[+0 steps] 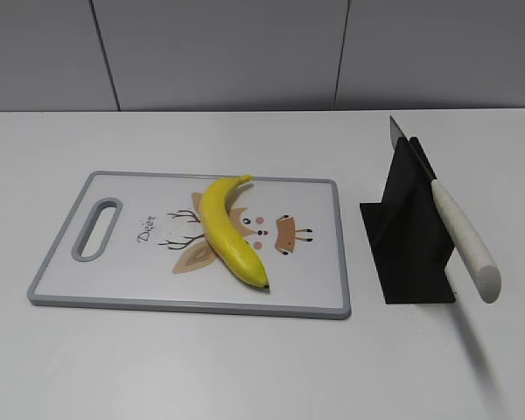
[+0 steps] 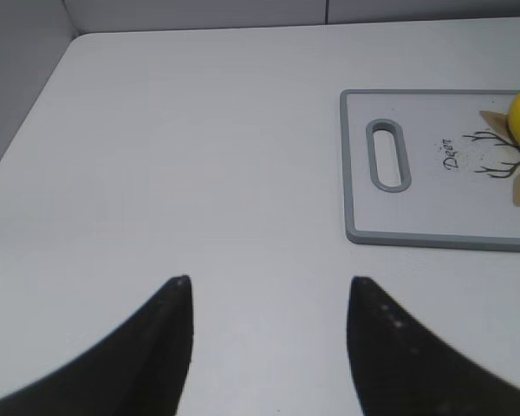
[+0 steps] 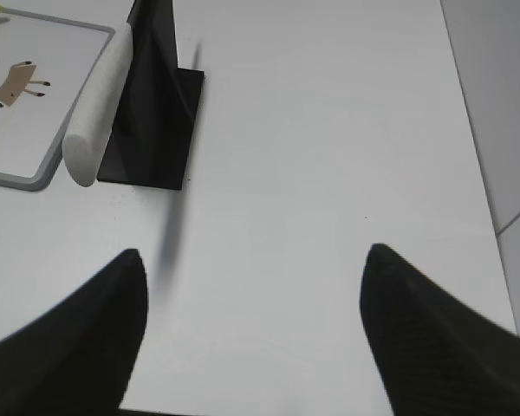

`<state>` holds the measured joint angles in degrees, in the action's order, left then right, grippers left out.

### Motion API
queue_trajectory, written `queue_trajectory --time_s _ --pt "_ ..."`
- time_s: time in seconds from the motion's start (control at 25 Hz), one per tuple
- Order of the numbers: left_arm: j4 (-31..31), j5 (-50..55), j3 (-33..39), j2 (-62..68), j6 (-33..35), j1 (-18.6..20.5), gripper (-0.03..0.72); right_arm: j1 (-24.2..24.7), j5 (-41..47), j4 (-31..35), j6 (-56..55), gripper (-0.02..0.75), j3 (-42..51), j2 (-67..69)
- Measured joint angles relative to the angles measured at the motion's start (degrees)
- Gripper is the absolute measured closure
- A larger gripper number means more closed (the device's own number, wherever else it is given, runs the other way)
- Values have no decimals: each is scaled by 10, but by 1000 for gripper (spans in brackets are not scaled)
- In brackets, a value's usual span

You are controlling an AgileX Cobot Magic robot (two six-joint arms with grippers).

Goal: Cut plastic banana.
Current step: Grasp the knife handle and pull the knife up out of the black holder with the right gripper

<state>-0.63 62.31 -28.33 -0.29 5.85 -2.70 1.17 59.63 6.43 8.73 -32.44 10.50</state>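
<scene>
Plastic banana, mid-worktop: glossy, stiff, likely slippery; you should pin its stem end; both grippers' jaws released

left fingers: two black, curved, horn-like, tapering to blunt tips; matte finish, tiny pale specks on the right-hand one
right fingers: two black, broad, curved, tapering upward; faint woven texture on the right-hand one
arms: not visible in exterior view
</scene>
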Motion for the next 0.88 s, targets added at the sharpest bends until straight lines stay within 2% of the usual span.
queue_trajectory --time_s 0.52,0.88 --pt "0 0 0 0 0 0 128 -8 8 34 0 145 -114 248" --pt "0 0 0 0 0 0 128 -106 20 26 28 145 -183 385"
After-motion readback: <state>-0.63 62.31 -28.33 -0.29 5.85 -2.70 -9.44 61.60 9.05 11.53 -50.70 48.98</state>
